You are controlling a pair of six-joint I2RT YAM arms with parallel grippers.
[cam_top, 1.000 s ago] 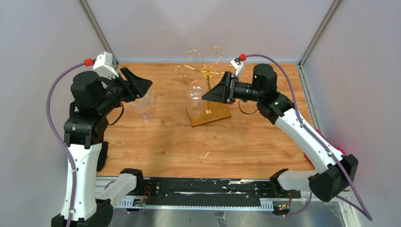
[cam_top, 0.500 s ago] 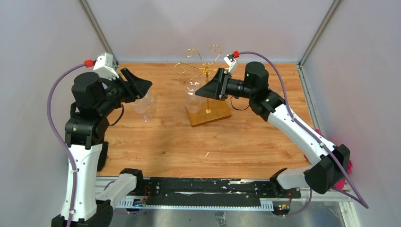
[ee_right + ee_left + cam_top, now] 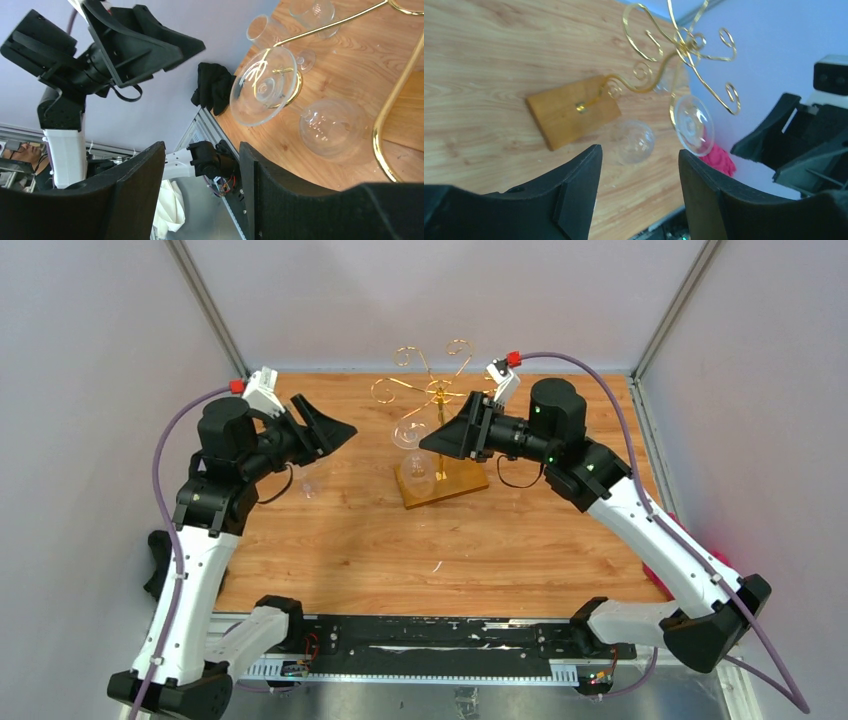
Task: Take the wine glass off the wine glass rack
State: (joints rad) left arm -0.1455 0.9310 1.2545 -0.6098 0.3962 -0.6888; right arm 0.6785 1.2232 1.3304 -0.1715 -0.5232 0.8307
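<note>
The wine glass rack [image 3: 437,392] is a gold wire stand on a wooden base [image 3: 452,486] at the table's back middle. A clear wine glass [image 3: 416,466] hangs upside down from one arm, its foot [image 3: 410,432] hooked in the wire. My right gripper [image 3: 432,441] is open just right of that glass, level with its foot. My left gripper [image 3: 340,430] is open and empty to the left of it, apart. The left wrist view shows rack [image 3: 680,46], bowl [image 3: 634,142] and foot [image 3: 694,125] ahead of the open gripper [image 3: 639,151]. The right wrist view shows the foot [image 3: 262,85] and bowl [image 3: 332,127] beyond the open gripper [image 3: 201,146].
A second clear glass [image 3: 309,476] stands on the table under my left arm; it also shows in the right wrist view [image 3: 280,37]. A black cloth [image 3: 214,87] lies off the left edge, a pink cloth [image 3: 719,157] off the right. Walls close the cell on three sides.
My left arm has swung right, away from the standing glass and toward the rack, its gripper open. My right gripper has shifted slightly beside the hanging glass.
</note>
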